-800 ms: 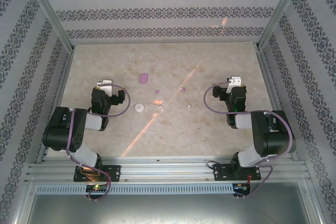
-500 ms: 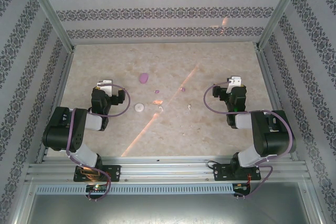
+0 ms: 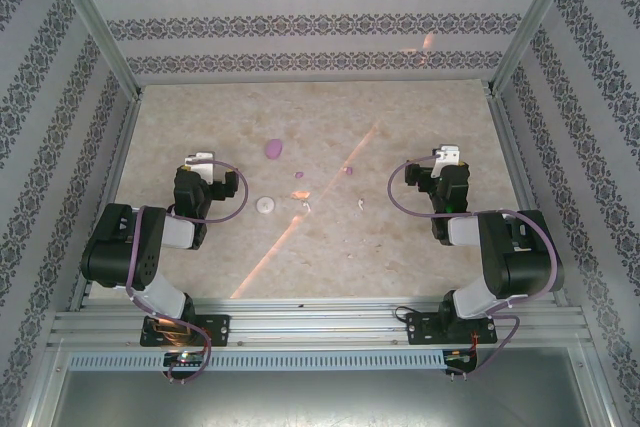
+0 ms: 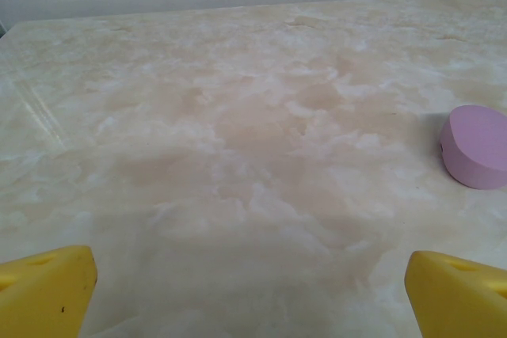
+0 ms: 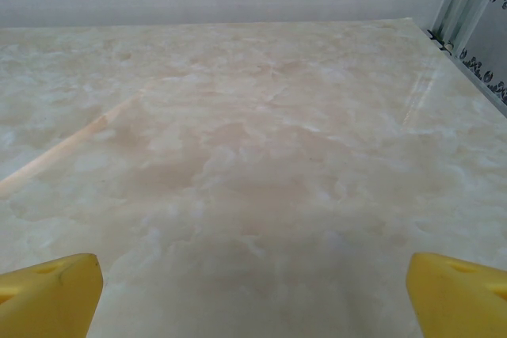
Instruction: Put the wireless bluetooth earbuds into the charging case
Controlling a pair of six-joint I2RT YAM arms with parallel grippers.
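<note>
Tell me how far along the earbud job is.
Nothing looks done: the tiny lilac and whitish earbuds lie loose on the marble-patterned table, apart from the lilac-pink oval charging case. Nothing in hand: left gripper and right gripper are open, empty. All picking and inserting remains.

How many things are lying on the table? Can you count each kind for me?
Purple charging case: 1
White round disc: 1
Tiny lilac earbud bits: 2
Tiny whitish earbud bits: 2
Total: 6, plus one faint speck too small to tell.
</note>
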